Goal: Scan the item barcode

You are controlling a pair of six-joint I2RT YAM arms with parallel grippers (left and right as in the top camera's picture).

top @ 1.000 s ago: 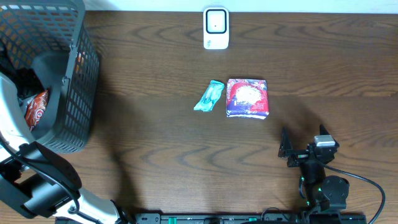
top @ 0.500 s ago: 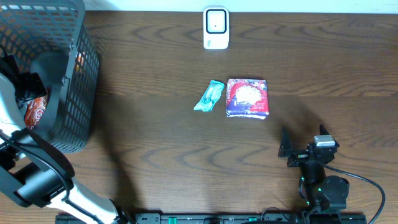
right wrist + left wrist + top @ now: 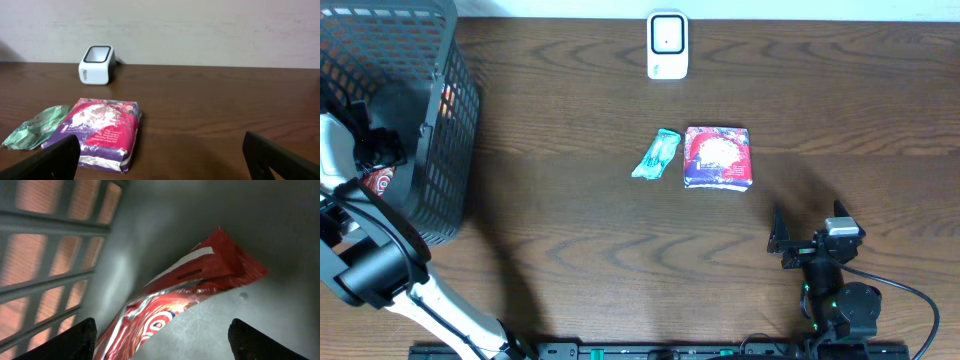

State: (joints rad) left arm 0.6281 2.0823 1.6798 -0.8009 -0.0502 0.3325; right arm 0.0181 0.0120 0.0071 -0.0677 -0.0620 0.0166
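Overhead, we see the left arm (image 3: 375, 270) reaching into the black basket (image 3: 455, 110) at the table's left end. Its forearm lies further in than a second ago, and it now covers more of the red packet (image 3: 375, 183) on the basket floor. Nothing else has changed. The white scanner (image 3: 667, 45) stands at the far edge, and the teal wrapper (image 3: 656, 154) lies just beside the purple packet (image 3: 718, 157) mid-table. The right gripper (image 3: 808, 228) sits parked near the front edge, well apart from them.

Left wrist gives us what the overhead hides. The left gripper (image 3: 165, 342) has its jaws spread wide, with one fingertip at each lower corner of the view. The red packet lies crumpled on the grey floor, and its lower end runs down between the fingers, nearer the left one. We cannot tell whether it touches either finger. The basket's slatted wall rises at the left.

Right wrist looks low across the brown table (image 3: 225, 115). The right gripper's jaws are fully apart and hold nothing. From here the scanner shows its dark-rimmed top, and the purple packet sits in front of it with the teal wrapper just to the packet's left. The basket is out of this view.
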